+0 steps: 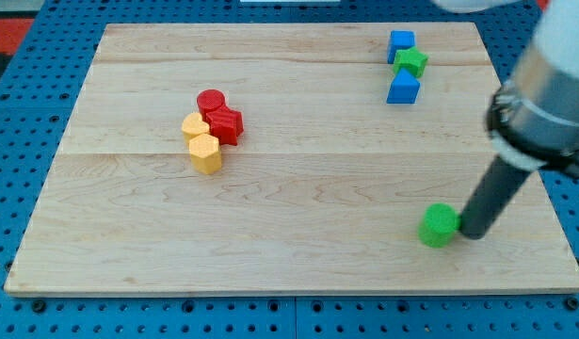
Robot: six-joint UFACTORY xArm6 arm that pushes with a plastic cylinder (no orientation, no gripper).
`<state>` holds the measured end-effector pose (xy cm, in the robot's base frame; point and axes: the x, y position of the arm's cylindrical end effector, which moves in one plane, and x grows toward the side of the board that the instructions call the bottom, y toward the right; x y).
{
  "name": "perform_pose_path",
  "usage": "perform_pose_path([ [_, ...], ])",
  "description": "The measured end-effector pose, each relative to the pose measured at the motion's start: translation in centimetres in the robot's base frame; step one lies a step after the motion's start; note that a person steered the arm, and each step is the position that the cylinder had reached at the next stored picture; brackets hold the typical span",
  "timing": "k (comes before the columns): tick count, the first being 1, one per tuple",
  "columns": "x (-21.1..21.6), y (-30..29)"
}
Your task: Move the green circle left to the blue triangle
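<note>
Near the board's bottom right corner, my tip [474,233] touches the green circle [439,225] on its right side; no gripper is fitted. Near the top right corner, the blue triangle [403,88] sits below a green star [410,62] and blue cube [400,43].

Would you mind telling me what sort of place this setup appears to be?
Probably a robotics lab bench: a wooden board lies on a blue perforated base, small coloured blocks such as the green circle are scattered on it, and my tip rests just right of that circle.
</note>
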<state>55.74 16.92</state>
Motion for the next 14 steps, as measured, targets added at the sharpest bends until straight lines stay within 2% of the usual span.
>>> perform_pose_path([
  [1, -1.4, -6.2],
  [2, 0.1, -4.7],
  [3, 1.7, -7.7],
  [4, 0.7, -12.7],
  [7, -6.8, -12.7],
  [9, -8.6, -8.8],
  [10, -10.3, -8.7],
  [14, -19.9, -5.2],
])
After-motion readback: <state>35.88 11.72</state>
